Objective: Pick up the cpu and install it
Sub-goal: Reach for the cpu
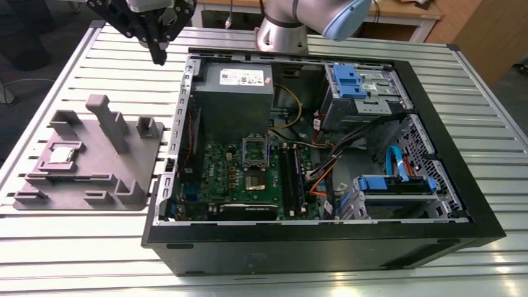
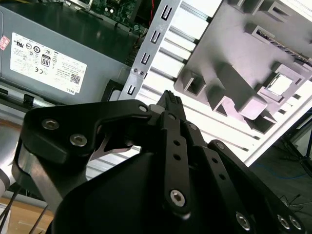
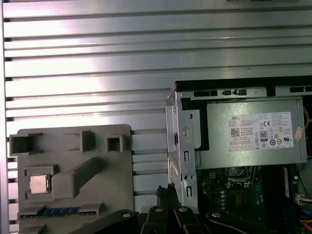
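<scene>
Worktop (image 1: 58,68) of silver slats carries everything here. Toward the exterior view's left, well apart from my claw (image 1: 158,57), lies a grey plastic holder (image 1: 95,166) with upright posts and square pockets. The chip (image 1: 64,153) rests flat in one of those pockets, silver top up, untouched and far from my fingertips. In the first wrist view the chip (image 3: 39,184) is a small pale square in the holder (image 3: 73,146). In the second wrist view the chip (image 2: 282,85) sits in the holder (image 2: 234,44) beyond my tips.

My claw (image 2: 168,99) hangs above bare slats, between the holder and the open computer case (image 1: 330,247), just beside the case's side wall. Its black fingers are pressed together at the tips with nothing between them. The first wrist view catches the claw (image 3: 168,191) from behind, tips pointing at the gap between holder and case.

Inside the case, the grey power box (image 1: 237,93) is the part nearest my claw. Past it lies the green board (image 1: 222,179) with its dark metal-framed socket (image 1: 254,180). The frame is lifted open, not latched. Farthest from me, toward the exterior view's right, are two blue drive brackets, one (image 1: 347,80) at the case's back and one (image 1: 396,184) near its front, with loose cables between them.
</scene>
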`<move>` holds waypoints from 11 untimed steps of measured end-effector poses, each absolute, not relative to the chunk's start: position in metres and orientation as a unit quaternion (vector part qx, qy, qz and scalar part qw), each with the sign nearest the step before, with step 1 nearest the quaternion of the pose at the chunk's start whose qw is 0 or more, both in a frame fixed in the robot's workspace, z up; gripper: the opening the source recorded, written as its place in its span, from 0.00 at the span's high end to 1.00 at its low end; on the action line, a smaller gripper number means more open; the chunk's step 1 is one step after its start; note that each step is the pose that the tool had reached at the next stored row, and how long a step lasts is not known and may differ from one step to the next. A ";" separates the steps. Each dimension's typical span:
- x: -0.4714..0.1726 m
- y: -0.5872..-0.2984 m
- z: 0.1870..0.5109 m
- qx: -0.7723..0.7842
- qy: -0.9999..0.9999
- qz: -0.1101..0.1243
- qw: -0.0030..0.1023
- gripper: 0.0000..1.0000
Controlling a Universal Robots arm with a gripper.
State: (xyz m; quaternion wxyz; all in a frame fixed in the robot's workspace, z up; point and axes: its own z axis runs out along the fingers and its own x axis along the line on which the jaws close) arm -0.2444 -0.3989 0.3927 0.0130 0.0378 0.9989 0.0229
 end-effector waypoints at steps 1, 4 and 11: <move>-0.244 -0.399 0.393 0.038 0.999 0.023 0.013 0.89; -0.245 -0.399 0.393 0.038 0.999 0.023 0.013 0.89; -0.245 -0.399 0.393 0.038 0.999 0.023 0.013 0.89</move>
